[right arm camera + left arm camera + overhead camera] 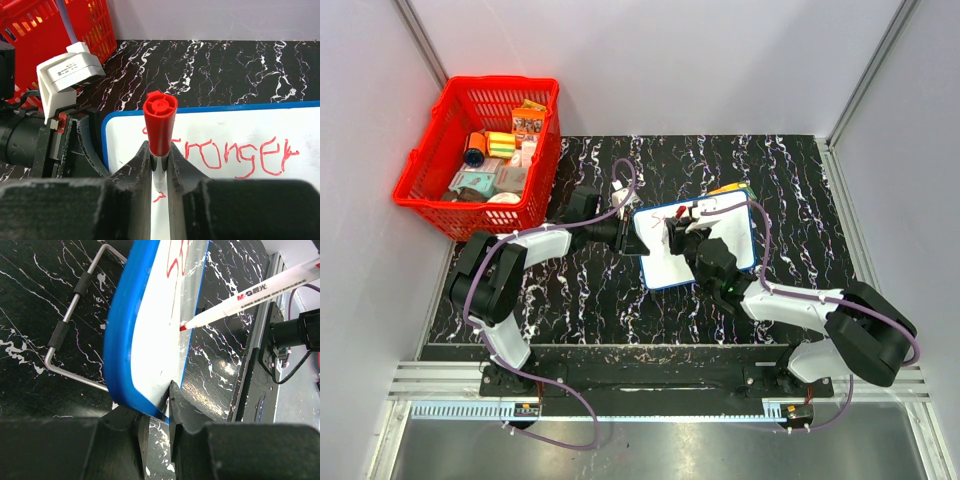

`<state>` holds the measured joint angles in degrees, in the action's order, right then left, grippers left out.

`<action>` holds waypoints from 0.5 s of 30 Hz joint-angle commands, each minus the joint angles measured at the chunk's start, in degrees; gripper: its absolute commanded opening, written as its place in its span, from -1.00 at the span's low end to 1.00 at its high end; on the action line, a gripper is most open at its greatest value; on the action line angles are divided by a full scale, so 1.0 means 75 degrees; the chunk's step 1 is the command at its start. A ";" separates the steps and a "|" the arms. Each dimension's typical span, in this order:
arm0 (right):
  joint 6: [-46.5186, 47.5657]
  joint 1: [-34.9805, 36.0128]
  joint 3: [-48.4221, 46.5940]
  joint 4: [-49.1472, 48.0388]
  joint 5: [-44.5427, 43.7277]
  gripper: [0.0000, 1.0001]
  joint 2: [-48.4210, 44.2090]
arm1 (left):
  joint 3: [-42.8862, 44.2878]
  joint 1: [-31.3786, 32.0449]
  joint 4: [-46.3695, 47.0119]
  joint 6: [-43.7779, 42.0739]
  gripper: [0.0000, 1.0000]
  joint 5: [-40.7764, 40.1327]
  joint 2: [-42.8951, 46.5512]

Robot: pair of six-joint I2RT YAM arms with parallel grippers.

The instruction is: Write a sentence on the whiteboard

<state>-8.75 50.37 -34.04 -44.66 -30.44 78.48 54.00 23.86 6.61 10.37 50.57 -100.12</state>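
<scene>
The whiteboard (660, 262) with its blue frame lies tilted mid-table. My left gripper (625, 236) is shut on its left edge; in the left wrist view the blue rim (120, 360) sits clamped between the fingers of that gripper (157, 415). My right gripper (680, 236) is shut on a red-capped marker (160, 120), held upright over the board (225, 130). The marker's red tip (184, 327) touches the white surface. The sentence (235, 155) reads "Stronger" in red, with a short stroke (159, 197) started on a second line below it.
A red basket (480, 155) full of small packages stands at the back left. An orange box (730, 187) peeks out behind the board's far edge. A bent wire stand (75, 315) lies behind the board. Grey walls close in on three sides.
</scene>
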 commanded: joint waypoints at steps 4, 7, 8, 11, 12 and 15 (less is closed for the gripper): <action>-0.0169 0.0046 -0.0348 0.0095 0.0085 -1.00 0.0165 | -0.0121 0.0100 -0.0448 -0.0938 -1.00 -0.1094 -0.0116; -0.0250 0.0046 -0.0359 0.0341 0.0062 -1.00 0.0130 | -0.0133 0.0100 -0.0448 -0.0938 -1.00 -0.1094 -0.0104; -0.0228 0.0046 -0.0371 0.0412 0.0132 -1.00 0.0119 | -0.0133 0.0112 -0.0448 -0.0938 -1.00 -0.1105 -0.0104; -0.0286 0.0046 -0.0394 0.0622 0.0202 -1.00 0.0048 | -0.0133 0.0112 -0.0448 -0.0938 -1.00 -0.1094 -0.0104; -0.0332 0.0046 -0.0395 0.0716 0.0203 -1.00 0.0036 | -0.0110 0.0100 -0.0448 -0.0938 -1.00 -0.1094 -0.0104; -0.0437 0.0046 -0.0418 0.0880 0.0273 -1.00 0.0048 | -0.0122 0.0100 -0.0436 -0.0938 -1.00 -0.1094 -0.0104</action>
<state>-10.66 50.37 -35.33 -41.30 -29.32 78.87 54.00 23.86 6.59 10.37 50.54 -100.12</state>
